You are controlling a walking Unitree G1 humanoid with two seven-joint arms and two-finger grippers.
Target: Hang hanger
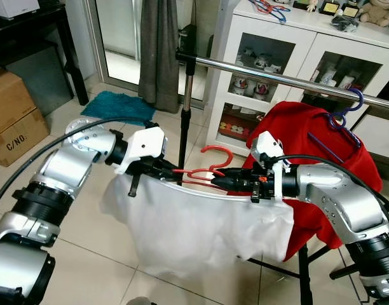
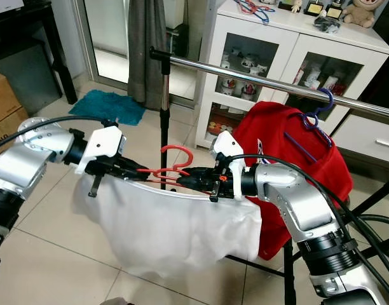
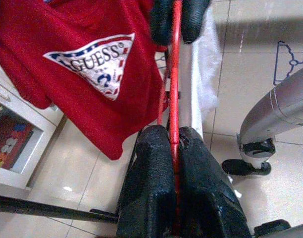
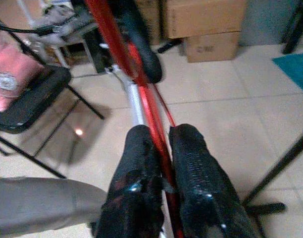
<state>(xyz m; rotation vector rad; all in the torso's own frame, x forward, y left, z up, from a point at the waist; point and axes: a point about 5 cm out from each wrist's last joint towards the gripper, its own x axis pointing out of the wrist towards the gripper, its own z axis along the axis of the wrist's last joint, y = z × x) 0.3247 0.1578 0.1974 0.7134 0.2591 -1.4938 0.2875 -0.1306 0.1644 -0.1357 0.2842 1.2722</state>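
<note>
Left eye view has a white cabinet [image 1: 245,38] with glass doors standing behind the silver clothes rail [image 1: 271,77]; small cups and figurines sit on its shelves, too small to identify, and cables and a plush toy [image 1: 376,11] lie on its top. Far to the left of the rail, two cardboard boxes [image 1: 13,117] are stacked on the tiled floor [image 1: 86,216], closed, so their contents cannot be told. A red shirt [image 1: 309,146] hangs from the rail on a purple hanger [image 1: 344,121]. Below the rail and in front of its upright pole, the red hanger [image 1: 207,171] is held level between the two arms, a white garment [image 1: 194,229] draped from it and sagging toward the floor, its hook pointing up but well short of the rail. The left gripper [image 1: 172,171] is clamped on the hanger's left end; in the left wrist view its fingers [image 3: 149,188] press tight against the thin red bar with no gap showing. The right gripper [image 1: 226,179] is clenched on the hanger's right end, just beside the red shirt; the right wrist view shows its two black fingers [image 4: 136,173] squeezing the red bar between them. A teal mat [image 1: 115,107] lies on the floor beyond the left arm, and a grey curtain [image 1: 157,51] hangs behind the rail's left end.
</note>
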